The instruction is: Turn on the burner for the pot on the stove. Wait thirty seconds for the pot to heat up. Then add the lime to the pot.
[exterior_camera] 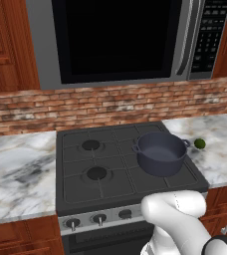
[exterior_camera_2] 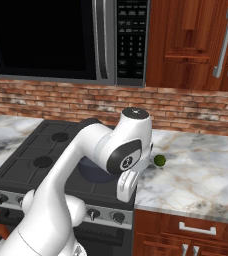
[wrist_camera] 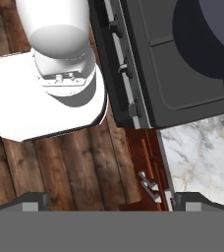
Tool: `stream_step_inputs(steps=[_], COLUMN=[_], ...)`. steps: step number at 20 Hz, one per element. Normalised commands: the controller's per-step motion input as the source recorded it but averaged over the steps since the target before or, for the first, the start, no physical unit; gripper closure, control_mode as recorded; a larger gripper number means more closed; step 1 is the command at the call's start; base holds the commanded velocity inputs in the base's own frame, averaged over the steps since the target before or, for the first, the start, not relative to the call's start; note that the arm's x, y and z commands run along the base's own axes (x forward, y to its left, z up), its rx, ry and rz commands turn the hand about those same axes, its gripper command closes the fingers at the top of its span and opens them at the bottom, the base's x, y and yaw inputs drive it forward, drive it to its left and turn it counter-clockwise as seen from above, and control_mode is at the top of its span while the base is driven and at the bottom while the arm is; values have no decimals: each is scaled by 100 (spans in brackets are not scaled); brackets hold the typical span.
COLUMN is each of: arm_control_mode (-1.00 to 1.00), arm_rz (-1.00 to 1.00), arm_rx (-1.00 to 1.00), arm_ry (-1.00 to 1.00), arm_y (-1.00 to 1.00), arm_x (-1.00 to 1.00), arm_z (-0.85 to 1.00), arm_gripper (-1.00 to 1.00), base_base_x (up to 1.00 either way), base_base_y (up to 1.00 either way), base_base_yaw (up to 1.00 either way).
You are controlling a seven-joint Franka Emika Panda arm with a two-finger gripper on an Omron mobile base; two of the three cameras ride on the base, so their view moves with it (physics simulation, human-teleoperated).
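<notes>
Reaching: the step in hand looks like the first one, getting to the burner control, since no flame shows under the pot (exterior_camera: 161,153).
Pot: it sits on the right front grate of the stove (exterior_camera: 98,172), lidless and apparently empty.
Knobs: a row of dark knobs (wrist_camera: 133,109) lines the silver front strip; I judge the one furthest right the likeliest match for the pot's burner, though from the hand view this is hard to confirm.
Fingers: the gripper (wrist_camera: 109,201) has its fingers spread fully apart, holding nothing, and looks down past the stove's front edge at the floor (wrist_camera: 60,162).
Doing it well: bring the hand level with the strip, centre the chosen knob between the fingers, close squarely, then twist; a skewed grip would likely slip.
Lime (exterior_camera_2: 159,160): it rests on the marble worktop (exterior_camera_2: 201,175) just right of the stove, near the pot but apart from it.
Room: brick backsplash (exterior_camera: 110,104), microwave (exterior_camera: 120,40) above the stove, red-brown wood cabinets (exterior_camera_2: 196,45).
</notes>
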Motion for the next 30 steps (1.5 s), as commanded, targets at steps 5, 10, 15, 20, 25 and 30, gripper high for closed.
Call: stream_step_inputs(steps=[5,10,15,20,25,30], arm_control_mode=[-100,-100,-100,-100,-100,-100], arm_rz=[0,2,7,12,13,11], arm_rx=[0,0,2,3,0,0], arm_ry=[0,0,-5,-2,-4,-5], arm_y=[0,0,-7,-18,-11,-8], arm_x=[20,38,34,38,49,64], arm_z=[0,0,-10,-24,-29,-24], arm_gripper=[-100,-100,-100,-100,-100,-100], base_base_x=[0,0,0,0,0,0], base_base_y=[0,0,0,0,0,0], base_base_yaw=[0,0,0,0,0,0])
